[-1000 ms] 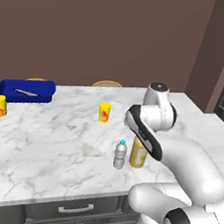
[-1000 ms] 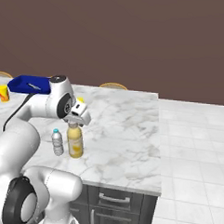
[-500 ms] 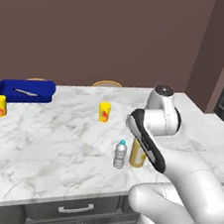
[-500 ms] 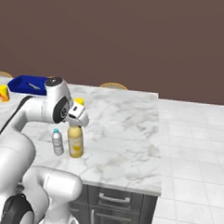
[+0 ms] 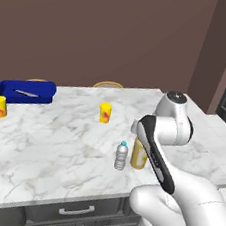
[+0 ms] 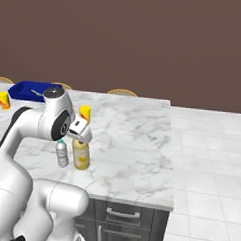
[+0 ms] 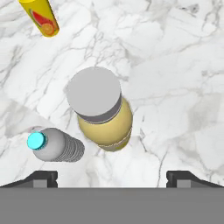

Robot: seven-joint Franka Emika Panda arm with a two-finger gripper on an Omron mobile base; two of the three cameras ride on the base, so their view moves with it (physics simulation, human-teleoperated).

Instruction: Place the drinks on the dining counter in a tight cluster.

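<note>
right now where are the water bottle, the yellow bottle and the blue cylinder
water bottle (image 5: pixel 121 156), left base view, on its clear body
yellow bottle (image 7: pixel 107 124), hand view, on its yellow shoulder below the cap
blue cylinder (image 5: pixel 26 91), left base view, on its side

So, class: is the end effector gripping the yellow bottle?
No: the end effector hangs open above the yellow bottle, fingertips spread wide apart.

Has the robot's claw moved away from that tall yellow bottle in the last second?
No. The gripper has moved closer to the yellow bottle with the pale cap, which stands free beside the small clear water bottle.

No legible text, label or number on any bottle, cup or surface.
</note>
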